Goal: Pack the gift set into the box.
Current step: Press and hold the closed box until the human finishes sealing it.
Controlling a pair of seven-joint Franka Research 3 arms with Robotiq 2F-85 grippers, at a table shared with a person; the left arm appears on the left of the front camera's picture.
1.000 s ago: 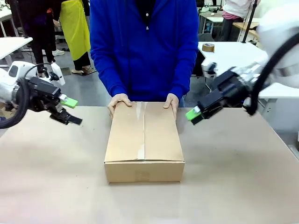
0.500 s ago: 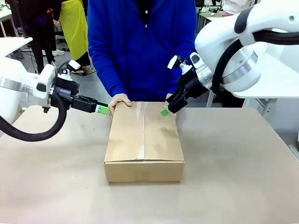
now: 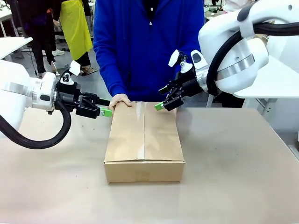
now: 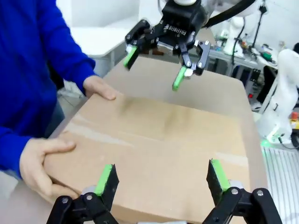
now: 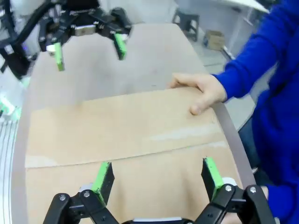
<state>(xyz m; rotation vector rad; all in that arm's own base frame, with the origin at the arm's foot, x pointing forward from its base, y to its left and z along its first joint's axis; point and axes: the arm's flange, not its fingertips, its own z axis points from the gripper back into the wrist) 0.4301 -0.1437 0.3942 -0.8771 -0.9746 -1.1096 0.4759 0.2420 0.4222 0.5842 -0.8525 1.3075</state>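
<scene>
L gripper [image 3: 106, 112], R gripper [image 3: 161, 98] nearer box [image 3: 144, 135], spread

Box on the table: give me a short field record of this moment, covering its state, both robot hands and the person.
box: brown carton, flaps shut, flat on the table
tape: clear strip along the centre seam
left hand: open, at the box's far left corner, gripping nothing
right hand: open, over the box's far right corner, gripping nothing
person's one hand: on the far left corner
person's other hand: on the far right corner
</scene>
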